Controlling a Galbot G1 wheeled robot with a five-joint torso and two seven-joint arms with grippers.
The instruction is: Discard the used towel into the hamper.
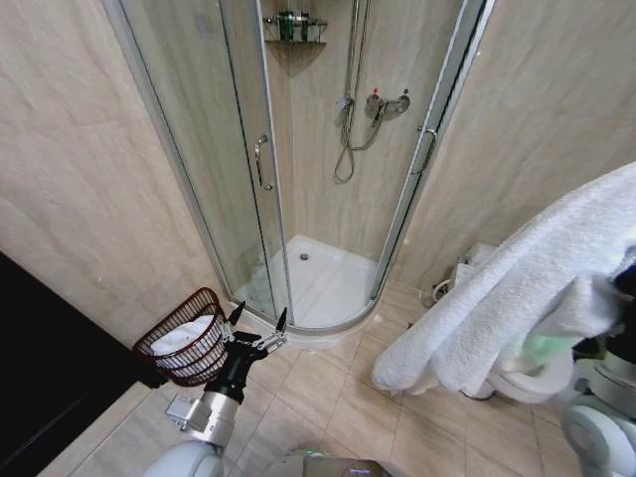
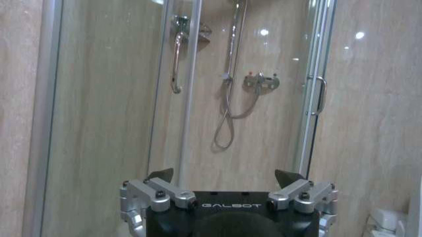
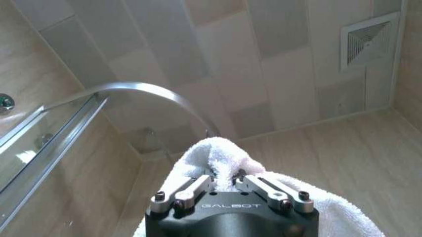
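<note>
The used towel [image 1: 517,298] is white and thick. It hangs high on the right in the head view, draped over my right arm. In the right wrist view my right gripper [image 3: 224,178] is shut on a bunched fold of the towel [image 3: 214,153], pointing up toward the ceiling. The hamper [image 1: 171,360], a dark red-brown wire basket, stands on the floor at the lower left with something white inside. My left gripper [image 1: 259,315] hovers just right of the hamper's rim, open and holding nothing. In the left wrist view the left gripper [image 2: 224,175] faces the shower.
A corner shower cabin [image 1: 298,149] with curved glass doors and a white tray [image 1: 323,283] stands straight ahead. A white toilet [image 1: 517,383] sits under the towel at the right. A dark panel [image 1: 40,378] borders the left. Beige floor tiles [image 1: 328,388] lie between.
</note>
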